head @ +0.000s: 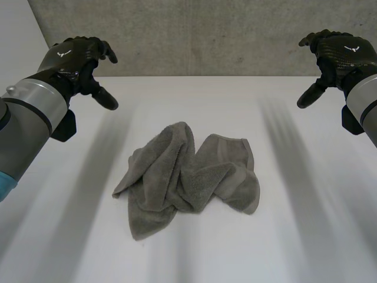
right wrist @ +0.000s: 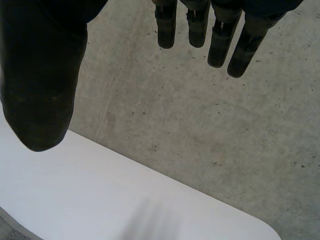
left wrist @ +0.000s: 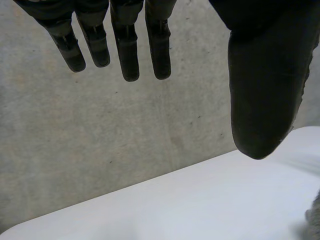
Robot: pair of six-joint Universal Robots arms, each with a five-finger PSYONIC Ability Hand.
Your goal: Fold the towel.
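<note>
towel (head: 188, 174): grey, nubby terry, crumpled into a lumpy, twisted heap at the middle of the table.
table (head: 294, 236): smooth, matte white.
left hand (head: 79, 62): black, fingers loosely spread, empty, raised well apart from the towel.
right hand (head: 336, 56): black, fingers likewise spread, empty, raised opposite.
wall (head: 206, 35): rough, speckled grey concrete.

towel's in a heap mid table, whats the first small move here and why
Probably lower both hands toward the towel to grip its outer edges. It lies crumpled in the middle of the table, while the left hand and right hand hover open, far apart above the far side, holding nothing.
</note>
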